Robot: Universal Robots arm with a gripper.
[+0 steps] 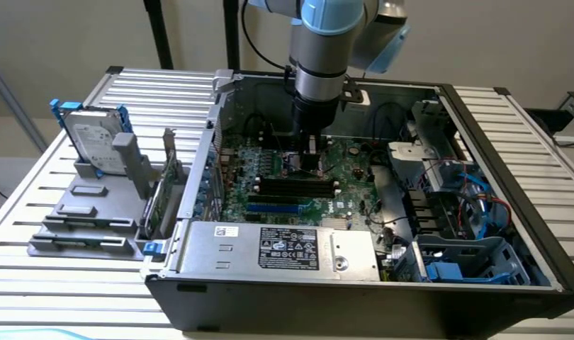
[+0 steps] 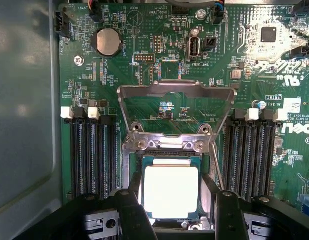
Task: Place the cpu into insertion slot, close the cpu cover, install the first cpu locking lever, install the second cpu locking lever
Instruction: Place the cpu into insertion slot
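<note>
The cpu lies silvery face up, flat in the insertion slot of the green motherboard. My gripper is open, with one black finger on each side of the chip and a small gap showing at each edge. The cpu cover stands tilted up on its hinge just beyond the slot. A thin lever rod rises beside the slot. In the exterior view my gripper points straight down into the open computer case, over the middle of the motherboard.
Long black memory slots flank the socket. A coin battery sits further off, and the grey case wall runs along one side. A power supply, a blue drive cage and a hard drive on a stand surround the work area.
</note>
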